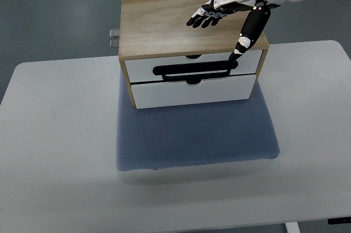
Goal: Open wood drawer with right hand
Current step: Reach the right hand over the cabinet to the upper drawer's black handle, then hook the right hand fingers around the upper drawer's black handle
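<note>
A light wood box [164, 22] with two white drawer fronts stands on a blue-grey mat. The upper drawer [142, 70] carries a long black loop handle [192, 70]; the lower drawer [192, 92] sits just under it. Both fronts look flush with the box. My right hand [219, 16] comes in from the top right and hovers over the box's top, fingers [204, 20] stretched out flat to the left and holding nothing. Its thumb [245, 38] points down, with the tip at the right end of the black handle. The left hand is out of view.
The blue-grey mat [194, 137] lies on a white table [55, 145]. A small grey metal fitting [114, 38] sticks out behind the box's left side. Grey floor shows beyond the table's far edge.
</note>
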